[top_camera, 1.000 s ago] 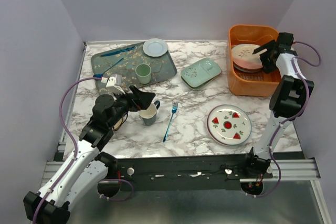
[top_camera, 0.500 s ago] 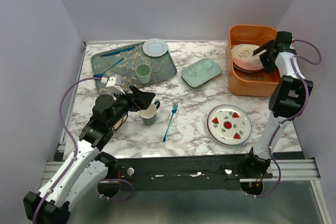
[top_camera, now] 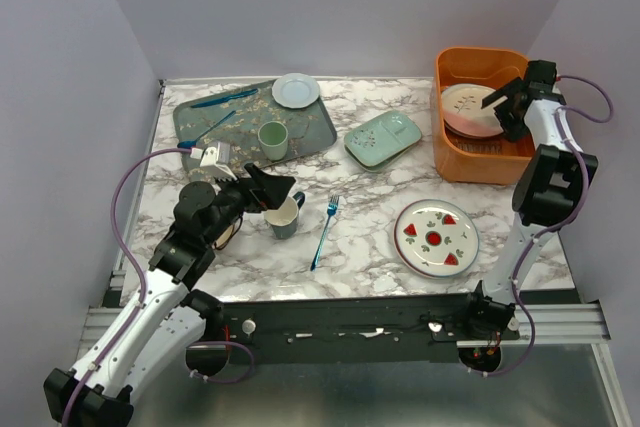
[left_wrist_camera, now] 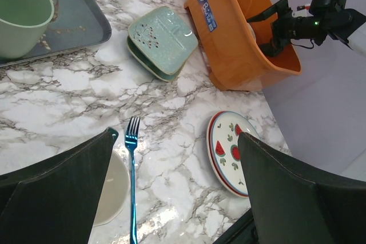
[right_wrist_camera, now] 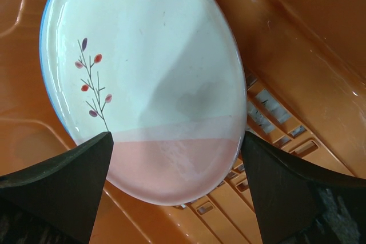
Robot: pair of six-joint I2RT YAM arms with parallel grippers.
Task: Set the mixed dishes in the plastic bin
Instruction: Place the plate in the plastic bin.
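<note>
Inside the plastic bin (top_camera: 450,162), hovers with right fingers (right_wrist_camera: 57,181) spread wide over the pink-and-white plate (right_wrist_camera: 143,72), propped aslant probably to leave room for more.

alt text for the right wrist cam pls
A round plate, cream with a pink lower part and a small twig-and-berry motif, sits inside the orange bin, whose floor is slotted. The right gripper is open above it, its dark fingers at the lower corners.
</note>
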